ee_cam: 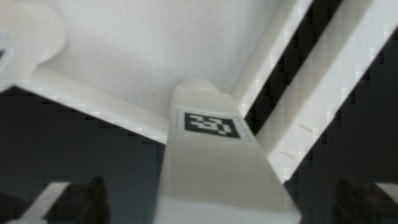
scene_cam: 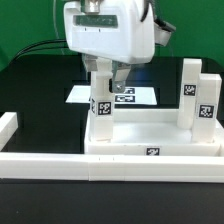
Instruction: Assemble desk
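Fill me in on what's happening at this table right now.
A robot arm is putting a white desk together. The desk top lies upside down against the front rail, with legs standing on it: two at the exterior view's right and two near the middle, one behind the other. The end effector sits over the front middle leg with its jaws spread either side of it, apparently just letting go. In the wrist view the leg stands between the open fingers.

One gripper fingertip is hidden behind the leg beneath the hand in the exterior view. The marker board behind the hand is partly covered. In the wrist view, the fingers are cut off.
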